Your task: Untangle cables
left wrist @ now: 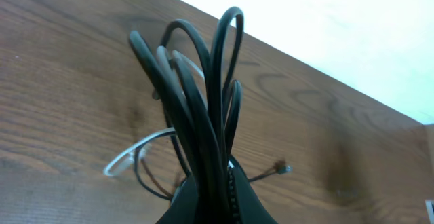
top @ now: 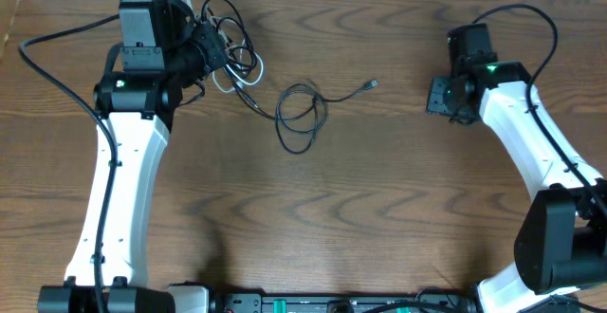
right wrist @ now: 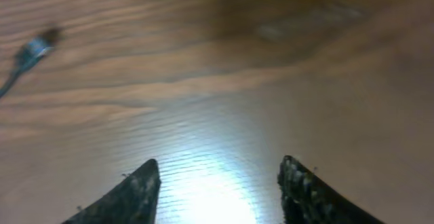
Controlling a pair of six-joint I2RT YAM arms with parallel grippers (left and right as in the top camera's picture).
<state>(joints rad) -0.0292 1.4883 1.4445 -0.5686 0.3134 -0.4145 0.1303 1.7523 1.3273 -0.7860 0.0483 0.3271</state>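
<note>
My left gripper is shut on a bunch of loops of the black cable at the table's back left. In the left wrist view those loops rise from between the jaws. The rest of the black cable trails right into a loose loop and ends in a small plug. The white cable hangs tangled with the bunch, and a curve of it shows above the wood. My right gripper stands open over bare wood, right of the plug, with nothing between its fingers.
The wooden table's far edge runs close behind the bunch of loops. Thick black wires run along both arms. Bare wood lies between the cable's plug and the right gripper.
</note>
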